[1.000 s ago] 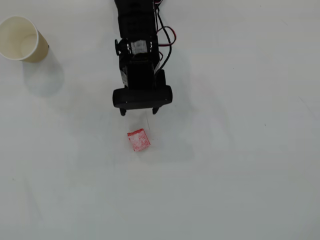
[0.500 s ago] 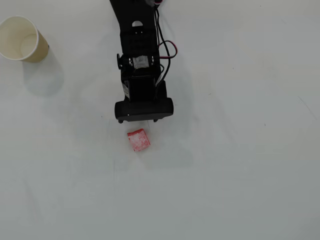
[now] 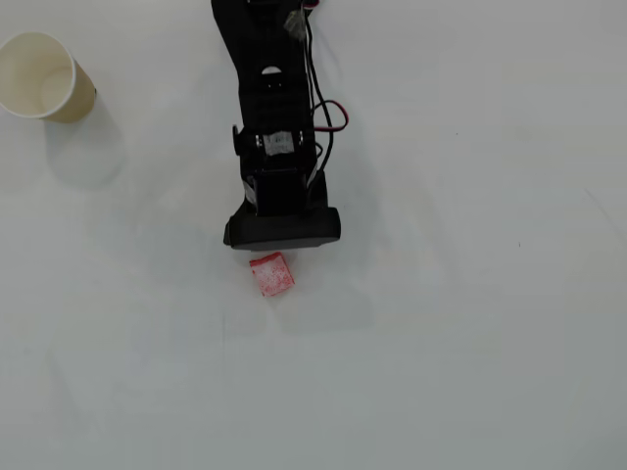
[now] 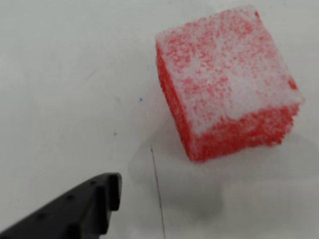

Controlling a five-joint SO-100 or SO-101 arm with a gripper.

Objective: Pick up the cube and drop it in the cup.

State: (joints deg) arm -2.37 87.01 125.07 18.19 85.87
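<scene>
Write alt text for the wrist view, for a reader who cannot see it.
A red cube with whitish, worn speckles fills the upper right of the close-up, resting on a white table. The tip of one black gripper finger enters from the lower left corner, apart from the cube and not touching it.

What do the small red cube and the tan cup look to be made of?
The small red speckled cube looks like foam or sponge: porous, grainy faces worn whitish, matte. The tan cup with white inside looks like paper: thin rim, matte wall. Neither is certain from looks alone.
</scene>
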